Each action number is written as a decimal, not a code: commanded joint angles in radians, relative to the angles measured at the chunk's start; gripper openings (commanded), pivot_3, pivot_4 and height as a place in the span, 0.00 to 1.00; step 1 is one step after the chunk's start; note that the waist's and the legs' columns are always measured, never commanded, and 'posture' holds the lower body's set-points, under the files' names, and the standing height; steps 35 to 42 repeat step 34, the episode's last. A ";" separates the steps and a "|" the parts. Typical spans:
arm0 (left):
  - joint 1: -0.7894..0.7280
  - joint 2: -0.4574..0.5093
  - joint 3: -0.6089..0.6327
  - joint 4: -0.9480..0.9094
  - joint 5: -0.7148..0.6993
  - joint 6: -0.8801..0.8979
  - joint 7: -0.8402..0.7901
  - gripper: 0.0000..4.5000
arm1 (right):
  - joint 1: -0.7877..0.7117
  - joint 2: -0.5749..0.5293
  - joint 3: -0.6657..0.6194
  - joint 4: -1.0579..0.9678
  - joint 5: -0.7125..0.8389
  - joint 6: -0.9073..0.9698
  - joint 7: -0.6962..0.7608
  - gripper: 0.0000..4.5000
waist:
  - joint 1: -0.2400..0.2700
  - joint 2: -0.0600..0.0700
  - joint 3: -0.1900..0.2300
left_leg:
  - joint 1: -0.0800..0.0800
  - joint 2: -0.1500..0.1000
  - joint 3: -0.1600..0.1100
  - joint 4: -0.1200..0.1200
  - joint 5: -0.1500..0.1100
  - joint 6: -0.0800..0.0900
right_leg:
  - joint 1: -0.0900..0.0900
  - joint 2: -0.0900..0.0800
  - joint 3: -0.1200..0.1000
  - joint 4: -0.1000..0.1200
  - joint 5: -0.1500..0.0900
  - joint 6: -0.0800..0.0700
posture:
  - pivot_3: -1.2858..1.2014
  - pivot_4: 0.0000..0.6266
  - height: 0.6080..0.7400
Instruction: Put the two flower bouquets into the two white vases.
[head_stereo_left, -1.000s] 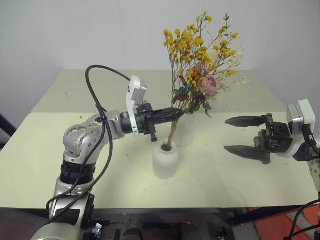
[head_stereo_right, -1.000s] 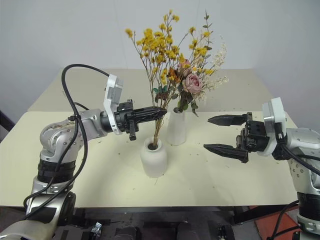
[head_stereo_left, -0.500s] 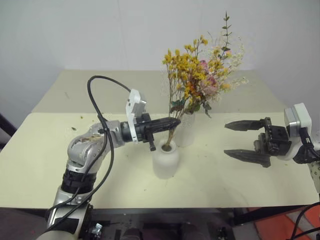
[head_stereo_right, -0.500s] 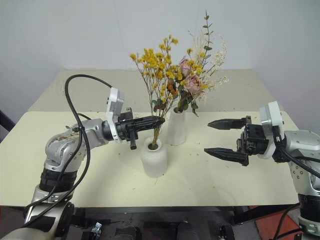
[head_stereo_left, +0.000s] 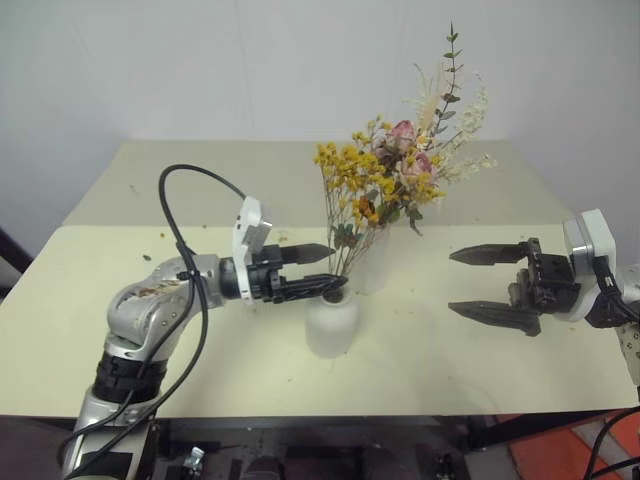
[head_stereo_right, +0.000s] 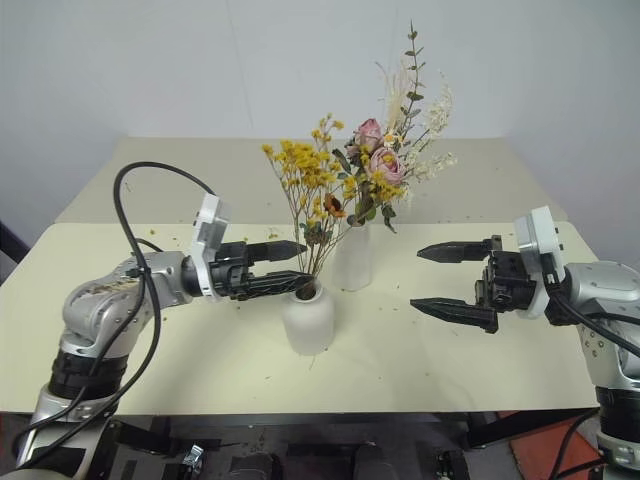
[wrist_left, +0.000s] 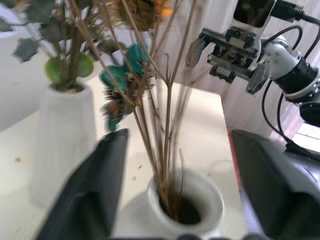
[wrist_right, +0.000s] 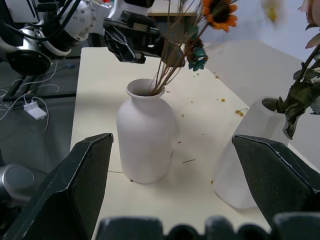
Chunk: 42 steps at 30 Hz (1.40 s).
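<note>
Both bouquets are standing in their vases on the pale yellow counter (head_stereo_right: 150, 360). The slim bouquet of tiny yellow-orange blossoms (head_stereo_right: 300, 175) is sitting with its thin stems down inside the mouth of the short round-bellied white vase (head_stereo_right: 308, 320), its head leaning slightly toward the other flowers. Just behind and to the right, the pink rose bouquet (head_stereo_right: 385, 165), with green leaves and pale dried sprigs, is rising from the tall tapered white vase (head_stereo_right: 353, 258). The two vases are standing near each other but apart.

The left tool (head_stereo_right: 300, 265) is pointing level toward the short vase, its two black fingers spread apart on either side of the thin stems just above the vase's mouth, gripping nothing; the left wrist view shows the stems standing free between the fingers (wrist_left: 95, 185).

The right tool (head_stereo_right: 425, 277) is hovering above the counter well to the right of the vases, pointing toward them, its fingers wide open and empty.
</note>
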 joint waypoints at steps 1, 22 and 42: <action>0.066 0.079 0.058 -0.077 -0.032 0.013 -0.029 0.99 | -0.013 -0.014 -0.017 -0.003 0.002 -0.020 0.010 1.00 | -0.003 0.000 0.000 | 0.000 0.000 0.000 0.000 0.000 0.000 | 0.000 0.000 0.000 0.000 0.000 0.000 | 0.52 0.24 1.00; 0.584 0.390 0.629 -0.169 -0.026 -0.108 -0.153 0.99 | -0.034 -0.033 0.002 0.124 -0.050 -0.032 0.055 1.00 | 0.000 0.000 0.000 | 0.000 0.002 0.001 0.000 -0.001 0.001 | -0.001 0.000 0.000 0.000 -0.001 -0.002 | 0.52 0.24 1.00; 0.722 0.366 0.793 -0.280 -0.077 -0.096 -0.089 0.99 | -0.065 -0.020 0.025 0.248 -0.134 -0.089 0.042 1.00 | -0.001 0.000 0.000 | 0.001 0.003 0.002 -0.001 -0.001 0.001 | -0.001 0.001 0.000 0.000 -0.001 -0.002 | 0.52 0.24 1.00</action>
